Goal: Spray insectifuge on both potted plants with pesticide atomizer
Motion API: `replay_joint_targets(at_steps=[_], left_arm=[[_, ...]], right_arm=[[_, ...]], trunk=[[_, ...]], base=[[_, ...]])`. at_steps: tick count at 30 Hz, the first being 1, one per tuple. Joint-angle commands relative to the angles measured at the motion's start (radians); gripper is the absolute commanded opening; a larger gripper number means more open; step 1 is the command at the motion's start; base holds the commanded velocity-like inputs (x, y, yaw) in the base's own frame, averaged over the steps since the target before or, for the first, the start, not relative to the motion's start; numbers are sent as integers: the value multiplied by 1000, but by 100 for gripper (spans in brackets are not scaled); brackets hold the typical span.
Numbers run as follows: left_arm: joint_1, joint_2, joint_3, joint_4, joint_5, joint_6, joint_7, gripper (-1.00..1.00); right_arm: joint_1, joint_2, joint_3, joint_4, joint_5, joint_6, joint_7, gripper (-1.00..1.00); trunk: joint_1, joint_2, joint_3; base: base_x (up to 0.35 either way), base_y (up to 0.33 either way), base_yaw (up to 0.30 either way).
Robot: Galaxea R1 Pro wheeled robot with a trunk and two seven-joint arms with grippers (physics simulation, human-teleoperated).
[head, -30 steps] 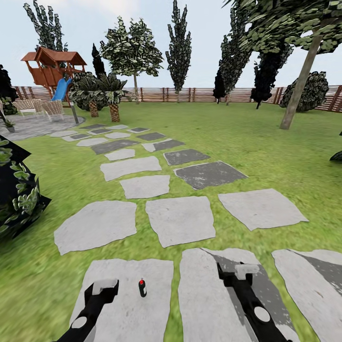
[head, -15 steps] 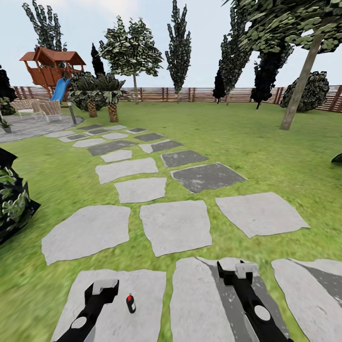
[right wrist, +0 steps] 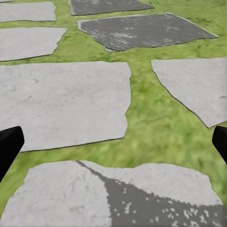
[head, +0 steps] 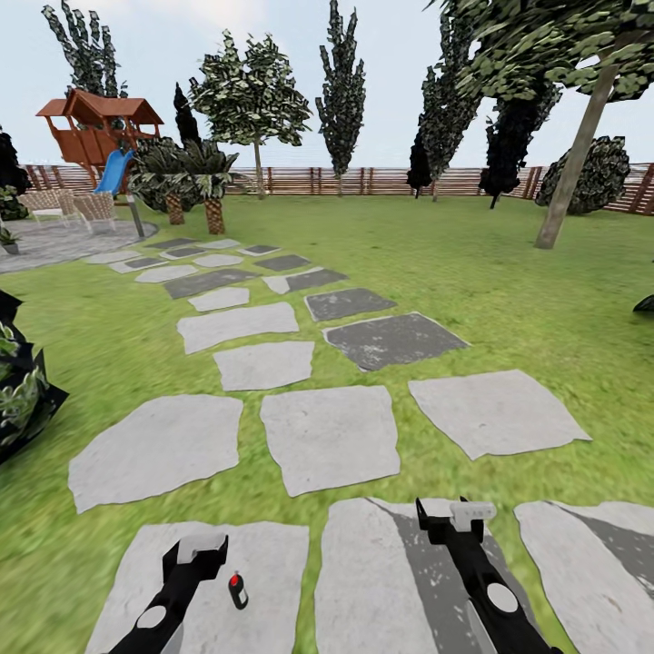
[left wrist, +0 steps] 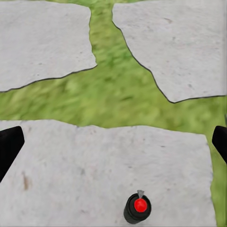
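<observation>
Bottle: the pesticide atomizer [head: 237, 590] is standing upright on a pale paving slab [head: 136, 581] at the near end of the stone path, closer to the slab's right edge than its left, red top up.
Bottle from the left wrist: the red cap [left wrist: 140, 205] is showing from almost straight above, so the long axis is running vertical, roughly along the camera's line of sight.
Left gripper: the left gripper [head: 200, 551] is hanging high above the same slab, released, with its two dark fingers [left wrist: 9, 146] spread wide at either side of the wrist picture and nothing between them.
Right gripper: the right gripper [head: 459, 520] is hovering over the neighbouring slab, also released and gripping nothing, with its fingers wide apart.
Key relation: the bottle is sitting well below the left gripper, on its inner side and slightly nearer the robot's body; the right gripper is well apart from it. The left arm looks the nearer choice.
Coming move, as a guess: the left gripper is needing to draw back, inward and down to bring the bottle between its fingers, then close across the upright body.
Plants: a small potted plant [head: 8, 240] is showing far off on the paved patio [head: 54, 243]; too small to tell which one.
</observation>
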Motion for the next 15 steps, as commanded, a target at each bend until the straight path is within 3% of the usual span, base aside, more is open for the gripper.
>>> replay_joint_targets(at_steps=[1, 6, 15], left_arm=[[-1, 0, -1, 0, 5, -3, 1, 100], [-1, 0, -2, 0, 6, -7, 0, 100], [0, 1, -1, -1, 8, -16, 0, 100]], right_arm=[[0, 0, 0, 1, 1, -3, 1, 100], [0, 1, 1, 1, 1, -3, 1, 100], [0, 2, 1, 1, 0, -3, 1, 100]], trunk=[[0, 0, -1], [0, 0, -1], [34, -63, -29]], base=[[21, -32, 0], [7, -11, 0], [1, -1, 0]])
